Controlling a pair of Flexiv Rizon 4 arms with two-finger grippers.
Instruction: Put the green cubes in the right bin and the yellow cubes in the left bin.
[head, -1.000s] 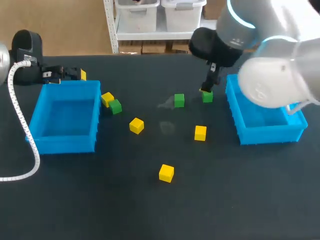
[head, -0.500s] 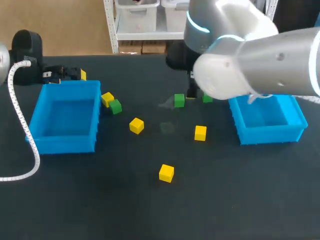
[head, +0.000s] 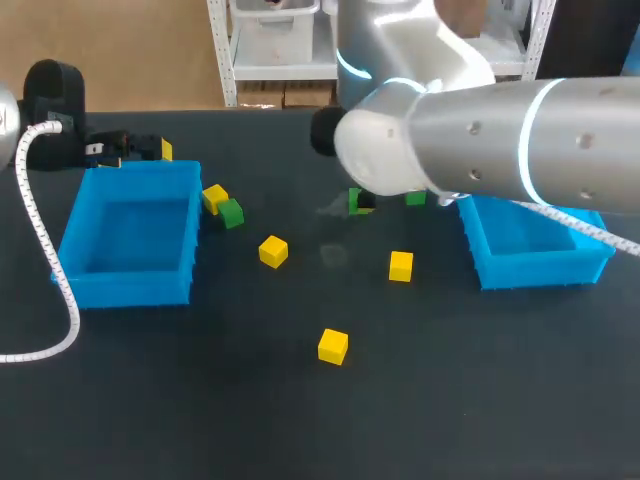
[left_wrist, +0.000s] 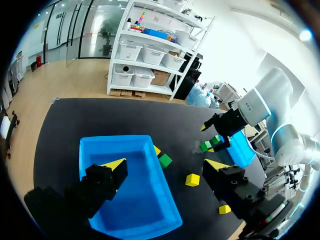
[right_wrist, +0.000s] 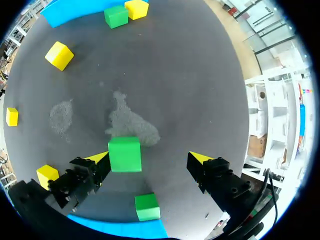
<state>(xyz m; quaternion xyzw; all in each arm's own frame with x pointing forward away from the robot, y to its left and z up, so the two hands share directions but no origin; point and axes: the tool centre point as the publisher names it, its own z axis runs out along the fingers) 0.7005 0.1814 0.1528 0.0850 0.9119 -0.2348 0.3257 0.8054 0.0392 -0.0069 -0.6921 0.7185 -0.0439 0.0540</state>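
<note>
Table, dark top: the far edge runs behind both bins, and the widest open stretch lies toward the near edge, with one yellow cube standing in it. Left bin, blue, count one: at the table's left side, far wall close to the far edge. A white hose runs along its outer left side. Right bin, blue, count one: at the right side, partly covered by the right arm, which reaches past the middle. Green cubes, count three, all on the table outside the bins:
- first between the fingers of the right gripper, just beside one finger and apart from the other
- second under that gripper, near the right bin's wall
- third by the left bin's far right corner.

Yellow cubes, count four, all on the table outside the bins:
- one touching the third green cube
- one and one between the bins, well apart from each other
- one alone nearer the near edge.

Right gripper: fingers spread wide, pinching nothing. Left gripper: fingers spread wide, by the left bin's far wall.
</note>
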